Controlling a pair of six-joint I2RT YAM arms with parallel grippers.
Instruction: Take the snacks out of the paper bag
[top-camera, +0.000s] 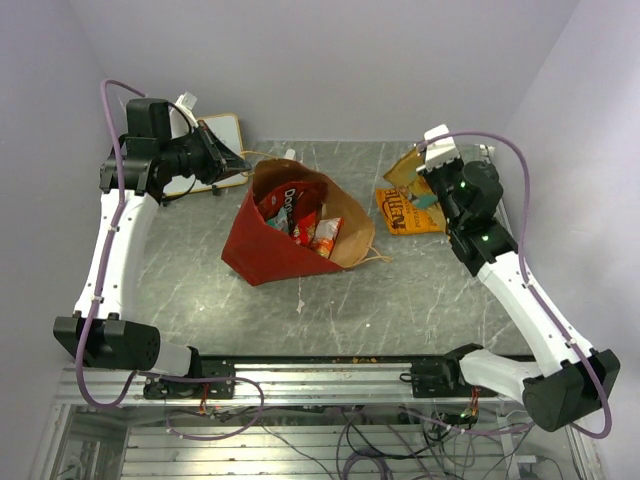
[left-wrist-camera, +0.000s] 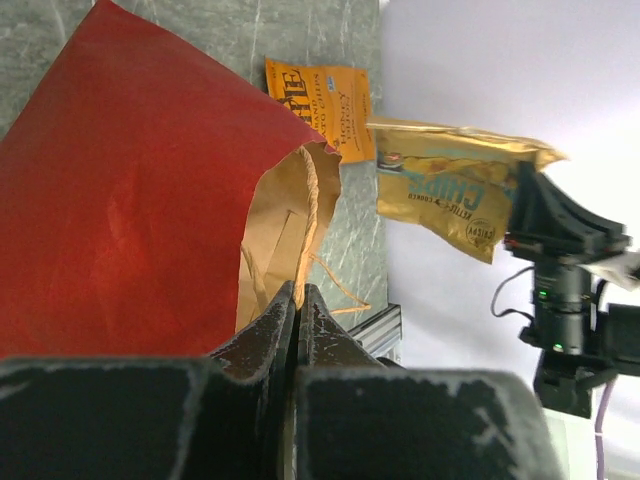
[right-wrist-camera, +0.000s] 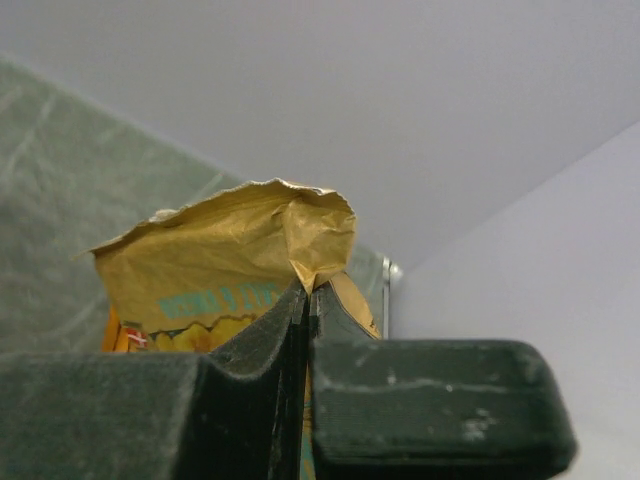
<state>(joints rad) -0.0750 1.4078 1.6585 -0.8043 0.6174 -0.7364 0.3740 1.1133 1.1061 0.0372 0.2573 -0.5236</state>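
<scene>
The paper bag (top-camera: 270, 245), red outside and brown inside, lies mid-table with its mouth open toward the right. Several snack packets (top-camera: 300, 215) show inside it. My left gripper (top-camera: 238, 160) is shut on one of the bag's cord handles; in the left wrist view its tips (left-wrist-camera: 298, 292) pinch the cord itself. My right gripper (top-camera: 430, 168) is shut on a golden packet with teal print (top-camera: 405, 165), held above the table at the back right. That packet also shows in the right wrist view (right-wrist-camera: 220, 265), pinched at its crumpled top. An orange packet (top-camera: 405, 212) lies flat below it.
A white whiteboard (top-camera: 222, 135) lies at the back left, behind the left gripper. The bag's other cord handle (top-camera: 375, 255) trails onto the table on its right. A metal rail (top-camera: 330, 365) runs along the near edge. Walls close in at the back and right.
</scene>
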